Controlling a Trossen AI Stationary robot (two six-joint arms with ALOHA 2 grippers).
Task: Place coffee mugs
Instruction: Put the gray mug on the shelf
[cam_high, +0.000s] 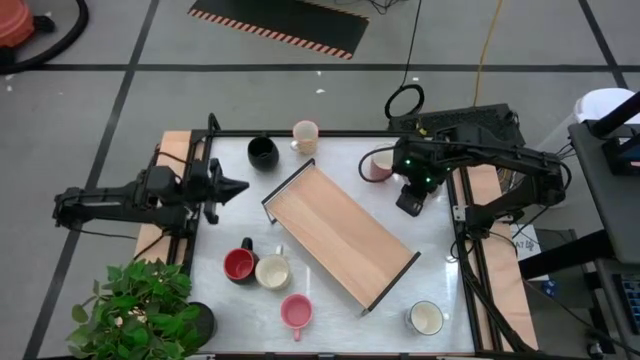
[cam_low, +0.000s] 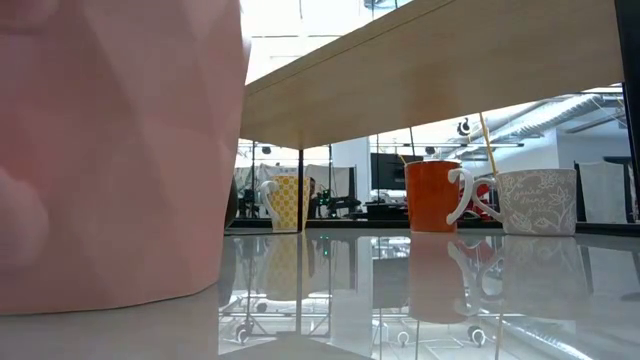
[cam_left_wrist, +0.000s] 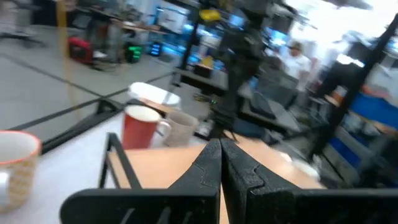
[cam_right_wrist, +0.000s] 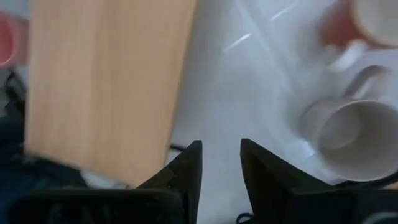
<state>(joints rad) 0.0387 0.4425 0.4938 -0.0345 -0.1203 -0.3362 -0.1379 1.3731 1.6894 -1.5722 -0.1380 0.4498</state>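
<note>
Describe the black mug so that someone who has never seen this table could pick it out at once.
Start from the long wooden tray lying slantwise in the middle of the white table. Beyond its upper-left end in the high view, near the table's far edge, two mugs stand side by side. The black mug is the one nearer the left gripper; its neighbour, the cream mug, is pale.

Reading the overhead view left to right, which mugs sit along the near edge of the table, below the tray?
red mug → cream mug, touching the red one → pink mug → past the wooden tray's lower corner, white mug.
</note>
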